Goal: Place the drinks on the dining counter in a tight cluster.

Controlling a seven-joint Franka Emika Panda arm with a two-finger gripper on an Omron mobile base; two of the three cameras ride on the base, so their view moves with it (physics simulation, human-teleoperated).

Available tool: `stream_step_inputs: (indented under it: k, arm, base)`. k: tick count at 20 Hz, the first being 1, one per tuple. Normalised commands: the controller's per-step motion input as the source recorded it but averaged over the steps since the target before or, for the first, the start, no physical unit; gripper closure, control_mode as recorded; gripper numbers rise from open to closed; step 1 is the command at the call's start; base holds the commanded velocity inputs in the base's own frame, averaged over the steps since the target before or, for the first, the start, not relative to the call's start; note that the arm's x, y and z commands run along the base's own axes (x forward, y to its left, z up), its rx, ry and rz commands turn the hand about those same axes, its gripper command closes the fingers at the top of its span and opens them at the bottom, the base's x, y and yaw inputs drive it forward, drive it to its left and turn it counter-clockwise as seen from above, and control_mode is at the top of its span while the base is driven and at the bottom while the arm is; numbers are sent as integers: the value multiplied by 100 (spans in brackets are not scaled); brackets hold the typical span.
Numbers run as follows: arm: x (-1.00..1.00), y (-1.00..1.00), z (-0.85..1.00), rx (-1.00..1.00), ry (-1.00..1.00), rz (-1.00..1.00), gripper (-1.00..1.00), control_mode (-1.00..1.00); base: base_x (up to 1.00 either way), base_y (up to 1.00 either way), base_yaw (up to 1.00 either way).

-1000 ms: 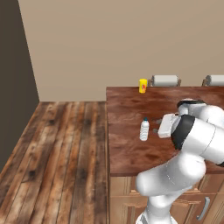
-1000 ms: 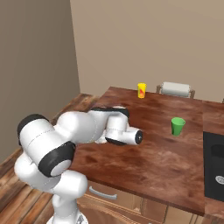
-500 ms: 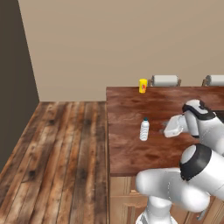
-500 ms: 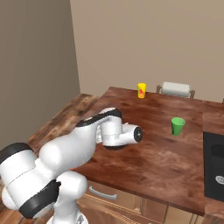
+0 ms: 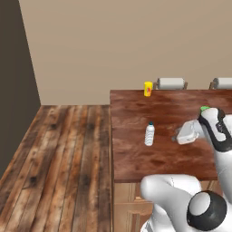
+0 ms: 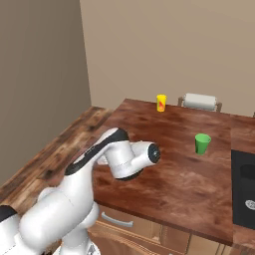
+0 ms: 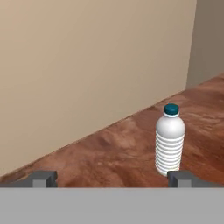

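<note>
Here the water bottle point(image 5: 149, 134) stands upright on the dark reddish-brown counter point(image 5: 136, 158), near the counter's left edge in the left base view, with bare wood all around it. It is white and ribbed with a dark teal cap. The claw point(image 5: 174, 137) hangs low over the counter to the bottle's right in that view, level with it and pointed toward it, yet apart from it. Its fingers point(image 7: 43, 178) stand wide apart and grip nothing; in the hand view the bottle point(image 7: 169, 141) rises just above the right fingertip, off to one side of the gap.

At the far edge of the counter sits a yellow cup point(image 5: 148, 89) with a red mark, and beside it a white-cushioned stool point(image 5: 171, 83) shows behind the edge. A green cup point(image 6: 202, 143) stands farther along the counter point(image 6: 174, 184), well apart from the bottle. Plank floor point(image 5: 59, 158) lies to the left of the counter.
</note>
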Motion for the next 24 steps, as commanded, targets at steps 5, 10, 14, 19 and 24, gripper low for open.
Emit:
stream_step_inputs:
  k: [5, 10, 14, 19, 24]
  arm:
    - [-60, 6, 22, 0, -1, 0, -100, -100]
    - [-42, 16, 12, 0, 0, 0, -100, -100]
    - [-13, 6, 1, 0, -4, 0, -100, -100]
    - [0, 0, 0, 0, 0, 0, -100, 100]
    - [0, 0, 0, 0, 0, 0, -100, 100]
  base:
    - [0, 0, 0]
    - [0, 0, 0]
    - [0, 0, 0]
    - [-11, 0, 0]
    - [-63, -3, -4]
